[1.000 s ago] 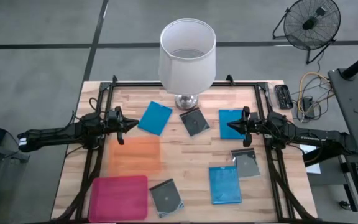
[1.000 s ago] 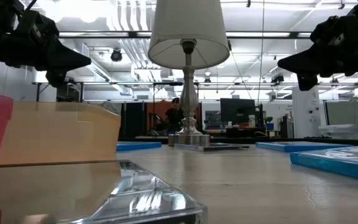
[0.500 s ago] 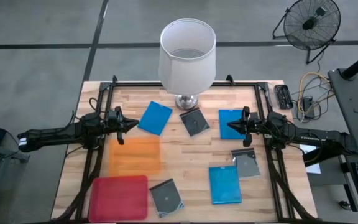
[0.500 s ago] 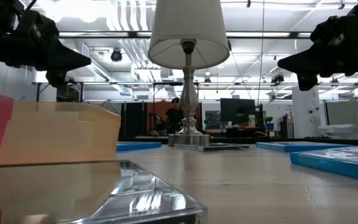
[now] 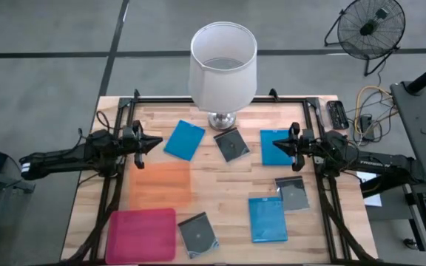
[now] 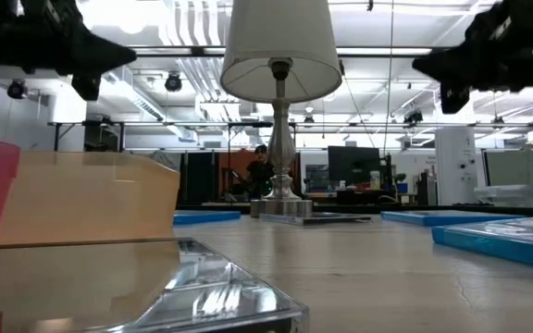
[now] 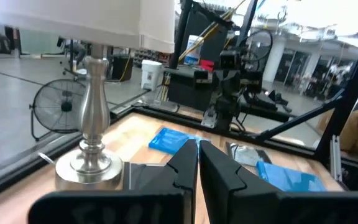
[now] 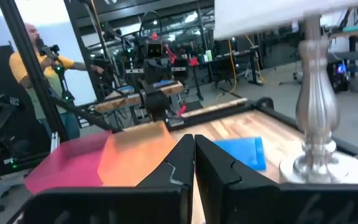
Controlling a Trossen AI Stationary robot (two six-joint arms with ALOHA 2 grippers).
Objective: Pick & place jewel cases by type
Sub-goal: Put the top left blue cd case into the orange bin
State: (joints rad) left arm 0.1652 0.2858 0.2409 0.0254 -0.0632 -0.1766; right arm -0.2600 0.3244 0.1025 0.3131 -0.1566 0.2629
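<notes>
Jewel cases (image 5: 268, 219) lie spread flat on my desk (image 5: 220, 185), none sorted yet. Left gripper (image 5: 158, 141) and right gripper (image 5: 275, 145) hover above, jaws clenched on nothing, so I can pick one first.

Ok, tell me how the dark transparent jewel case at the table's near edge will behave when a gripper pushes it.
The dark transparent jewel case looks thin, flat and rigid, so it would probably slide across the wooden table rather than tip or roll. Its glossy plastic looks slippery and likely light. Lying flush, its edges seem hard to pinch.
</notes>
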